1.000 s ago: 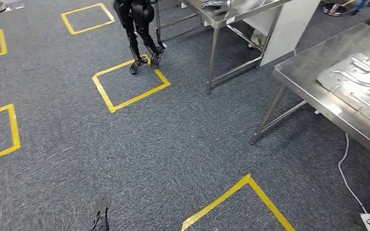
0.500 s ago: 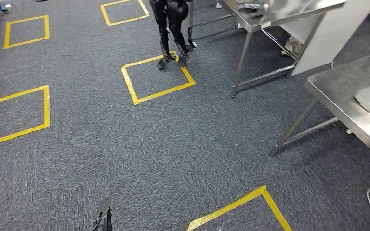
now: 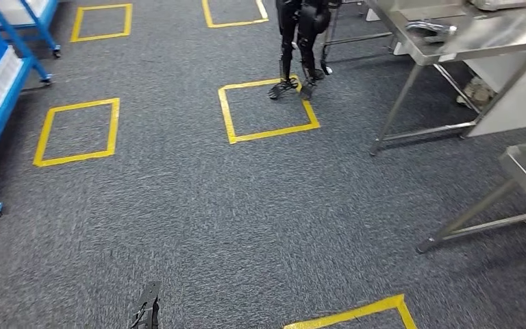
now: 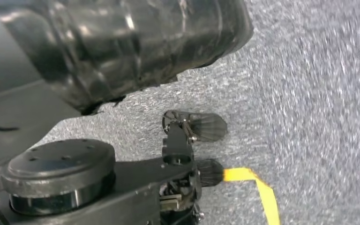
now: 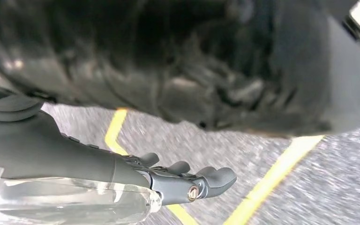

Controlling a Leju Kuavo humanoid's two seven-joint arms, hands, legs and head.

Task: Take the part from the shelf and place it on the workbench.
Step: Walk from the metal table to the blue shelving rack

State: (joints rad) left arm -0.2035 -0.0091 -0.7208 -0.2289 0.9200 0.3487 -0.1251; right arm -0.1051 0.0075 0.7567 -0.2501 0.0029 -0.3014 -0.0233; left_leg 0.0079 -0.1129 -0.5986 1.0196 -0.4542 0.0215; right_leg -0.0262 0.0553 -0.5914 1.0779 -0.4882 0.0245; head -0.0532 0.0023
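At frame's left edge, blue shelf (image 3: pixel 3 75) cut off, contents indistinct

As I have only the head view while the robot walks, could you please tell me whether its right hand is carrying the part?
Observer: No. In the right wrist view the right hand holds nothing, and its fingers are stretched out and a little apart.
Operator: Thank you. What lies beneath it?
Observer: Grey carpet crossed by lines of yellow tape.
Operator: And is the left hand open or shut?
Observer: It is open. The left wrist view looks down at the carpet, where a bent tape strip runs.
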